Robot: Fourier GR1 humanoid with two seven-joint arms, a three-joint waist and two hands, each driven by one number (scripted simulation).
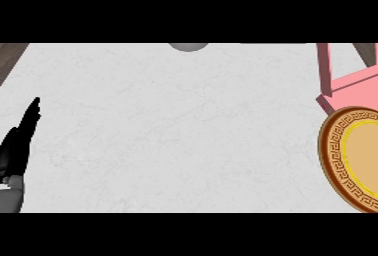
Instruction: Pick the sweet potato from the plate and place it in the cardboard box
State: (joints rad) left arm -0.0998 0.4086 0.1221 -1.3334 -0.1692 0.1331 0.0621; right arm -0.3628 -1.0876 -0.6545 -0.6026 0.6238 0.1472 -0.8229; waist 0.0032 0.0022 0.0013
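One hand: you have only the left hand (18,145) in view, resting at the left edge with fingers straight up, holding nothing.
Right hand: out of view, so you cannot tell its state.
Counter (177,130): wide bare room between hand and plate for you to move through.
Plate (354,160): cut off by the right edge, just beside the box.
Box (347,85): pink, top right, also cropped.
Potato: not visible; where it lies you cannot tell.
Risk: reaching toward the right edge, you could knock plate or box, since both run off-frame.
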